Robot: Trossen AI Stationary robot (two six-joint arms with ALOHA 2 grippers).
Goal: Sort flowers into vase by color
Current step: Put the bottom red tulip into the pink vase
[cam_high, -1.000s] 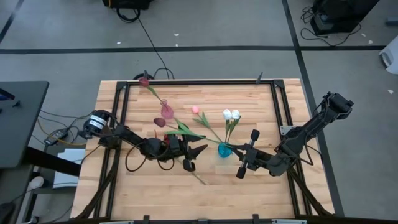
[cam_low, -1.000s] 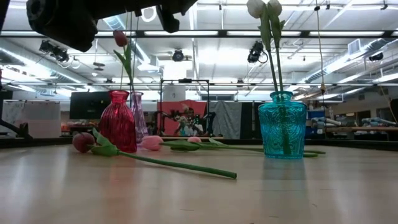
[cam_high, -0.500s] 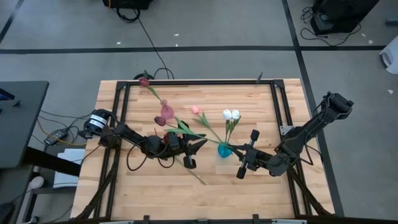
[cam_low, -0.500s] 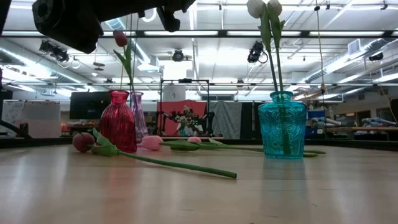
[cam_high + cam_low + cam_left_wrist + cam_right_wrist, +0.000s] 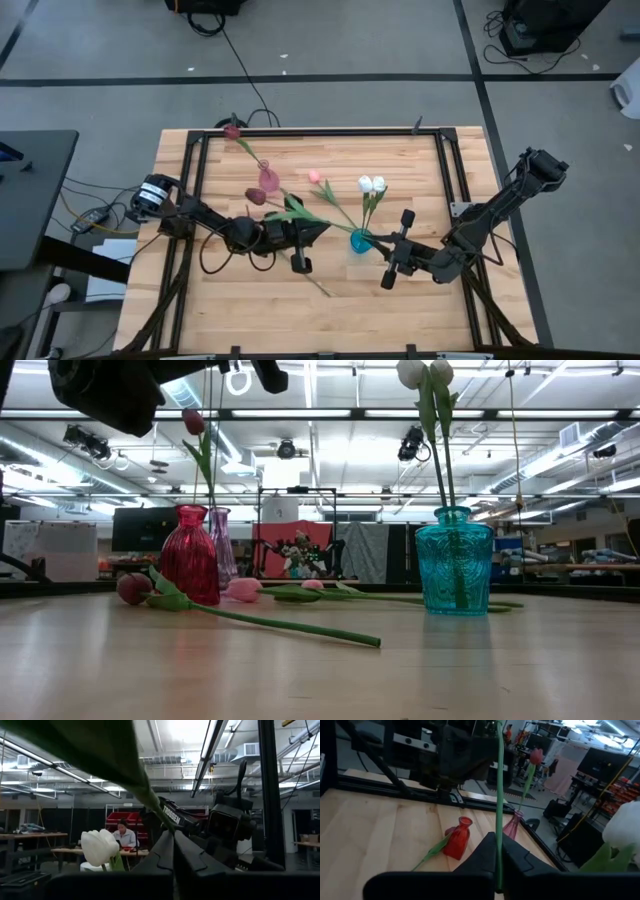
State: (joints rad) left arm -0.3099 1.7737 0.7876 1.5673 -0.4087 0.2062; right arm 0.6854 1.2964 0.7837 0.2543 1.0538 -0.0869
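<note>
Wooden table point(image 5: 240, 310): filling the middle of the high view, pale planks inside a black frame point(image 5: 320, 132).
Grey side table point(image 5: 30, 195): sitting at 9 o'clock of it.
Black cable point(image 5: 245, 75): trailing over the floor at 12 o'clock.
Seated person point(image 5: 124, 834): showing far off in the left wrist view.

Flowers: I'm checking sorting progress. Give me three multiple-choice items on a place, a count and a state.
1. Where are the white flowers?
A. In the teal vase
B. Lying on the table
C. In the red vase

2. How many white flowers are there?
A. One
B. Two
C. Four

3. How are the left arm's fingers?
A. Wide open
B. Shut on a green stem
C. Shut on a vase

Answers:
1 A: the white flowers rise from the teal vase.
2 B: two white heads show side by side.
3 B: the fingers pinch the stem.
</note>
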